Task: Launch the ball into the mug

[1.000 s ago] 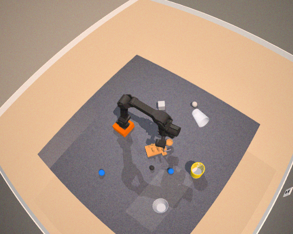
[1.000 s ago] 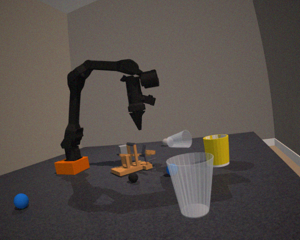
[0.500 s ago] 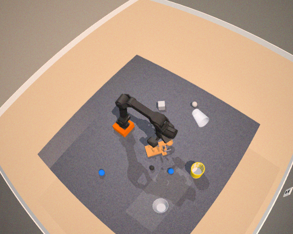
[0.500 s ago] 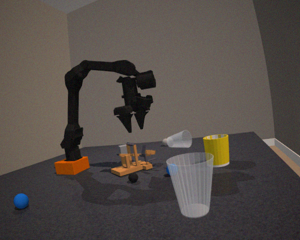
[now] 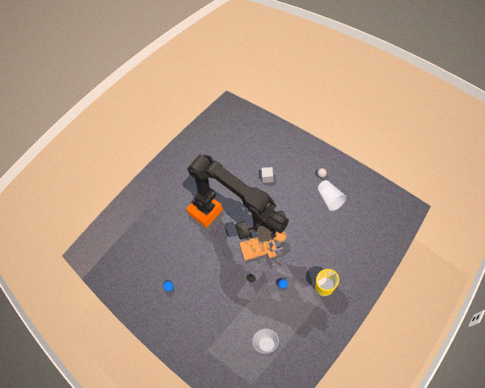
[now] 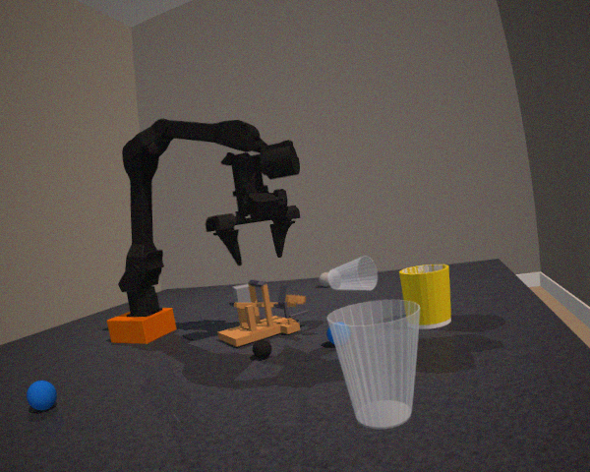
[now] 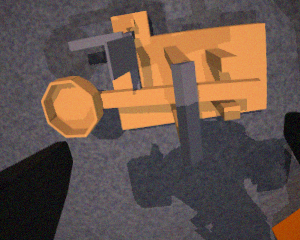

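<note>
Empty catapult cup (image 7: pixel 73 106) only in wrist view.

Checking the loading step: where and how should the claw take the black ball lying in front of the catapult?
Grip the black ball across its middle, coming straight down from above. It is round and lies alone on the mat, apart from the catapult and the blue ball. The claw hangs open and empty above the catapult.

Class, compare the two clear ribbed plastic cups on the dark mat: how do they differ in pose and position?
The near clear ribbed plastic cup stands upright, mouth up; the far clear ribbed plastic cup lies on its side. The near one stands alone toward the mat's edge; the far one lies beside a small white ball. Both are see-through, tapered and hold nothing.
</note>
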